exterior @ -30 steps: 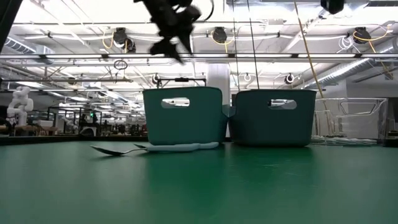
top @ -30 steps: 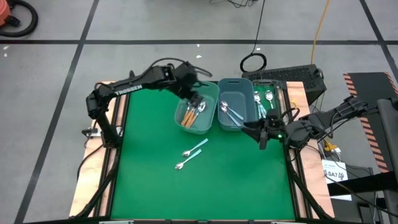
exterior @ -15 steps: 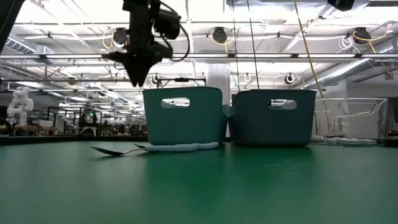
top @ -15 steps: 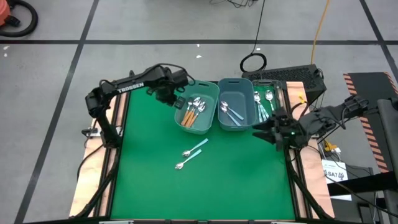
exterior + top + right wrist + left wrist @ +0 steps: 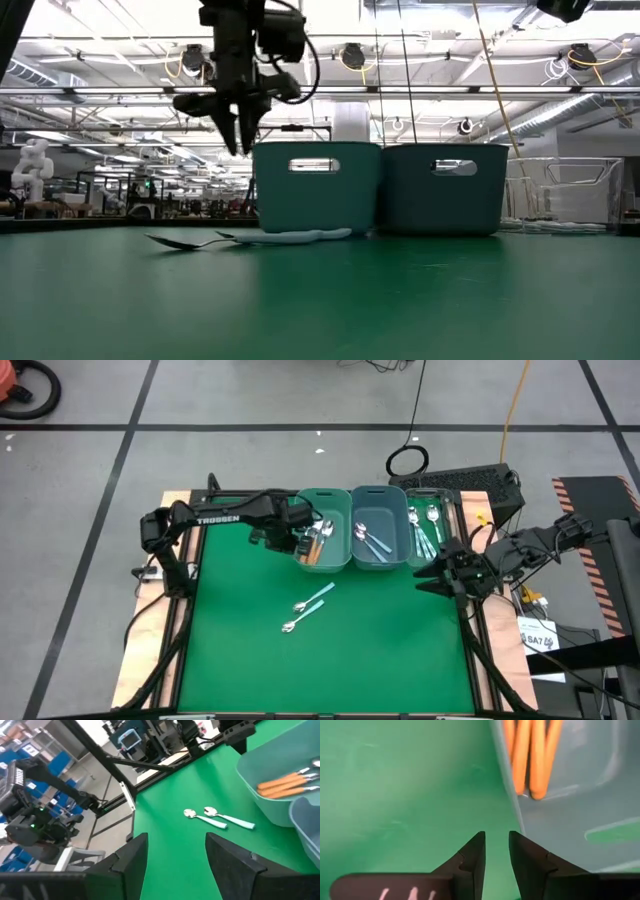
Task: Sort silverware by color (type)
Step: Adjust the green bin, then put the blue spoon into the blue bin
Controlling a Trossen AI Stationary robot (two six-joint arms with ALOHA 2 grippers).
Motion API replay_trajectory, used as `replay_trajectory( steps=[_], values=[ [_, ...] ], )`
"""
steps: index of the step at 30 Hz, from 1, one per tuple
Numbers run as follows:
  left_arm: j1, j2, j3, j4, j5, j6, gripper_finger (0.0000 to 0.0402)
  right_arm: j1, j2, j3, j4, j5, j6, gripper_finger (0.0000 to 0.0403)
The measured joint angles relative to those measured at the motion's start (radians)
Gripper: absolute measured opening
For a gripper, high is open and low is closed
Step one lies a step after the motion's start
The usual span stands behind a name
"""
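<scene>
Teal bin (image 5: pixel 322 540): orange spoons (image 5: pixel 312 546); left pincer (image 5: pixel 297 536) slightly apart, empty. Right pincer (image 5: pixel 432 576) apart, empty.

Grey tiled floor (image 5: pixel 80 470); bright ceiling lights (image 5: pixel 350 55)

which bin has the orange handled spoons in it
The leftmost bin, beside the left tool; the middle bin holds light blue-handled spoons.

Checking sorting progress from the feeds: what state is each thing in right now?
left gripper: nearly shut, empty, beside orange-spoon bin
right gripper: open, empty
orange-handled spoons: binned
light blue spoons: two loose on the mat
middle bin: holds spoons
</scene>
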Motion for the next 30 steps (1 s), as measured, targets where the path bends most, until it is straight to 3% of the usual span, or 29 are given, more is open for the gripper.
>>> replay_trajectory(
  steps=[8,12,20,24,30],
  values=[
    [-0.049,0.000,0.000,0.087,-0.068,-0.118,0.0092,0.000,-0.031,0.000,-0.006,-0.057,-0.009,0.0192],
    [-0.054,0.000,0.042,-0.023,-0.105,-0.079,0.0092,0.000,-0.043,0.000,-0.038,-0.090,-0.001,0.0192],
    [-0.105,-0.001,0.263,-0.226,-0.168,0.077,0.0092,0.000,-0.049,0.000,-0.083,-0.109,0.024,0.0192],
    [-0.174,-0.001,0.333,-0.228,-0.174,0.105,0.0093,0.000,-0.049,0.000,-0.086,-0.108,0.024,0.0192],
    [-0.335,-0.001,0.341,-0.211,-0.131,0.113,0.0096,0.000,-0.048,0.000,-0.119,-0.079,0.025,0.0192]
  ],
)
